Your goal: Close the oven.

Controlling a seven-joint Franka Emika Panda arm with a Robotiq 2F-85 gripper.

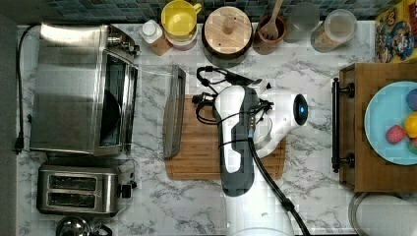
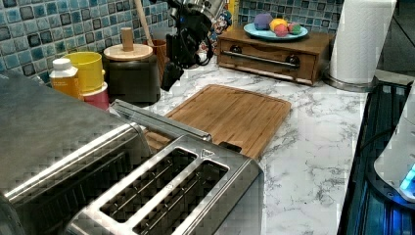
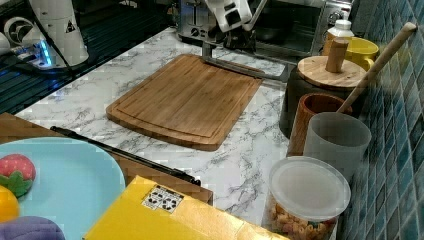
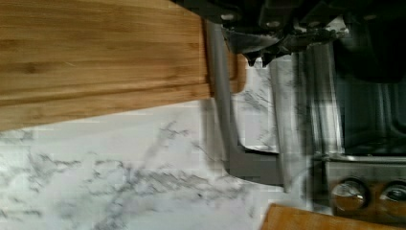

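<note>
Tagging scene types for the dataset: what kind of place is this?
Most likely a kitchen counter, possibly a mock-up: marble-look countertop with a blue tile backsplash, an oven with its door open beside a two-slot toaster, and a wooden cutting board.

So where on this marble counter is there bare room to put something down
Bare marble lies between the bamboo cutting board and the wooden drawer box on the top view's right, and in front of the board beside the two-slot steel toaster. The back row of jars, around the wood-lidded canister, is crowded, and the stainless toaster oven's lowered glass door overlaps the board's edge.
</note>
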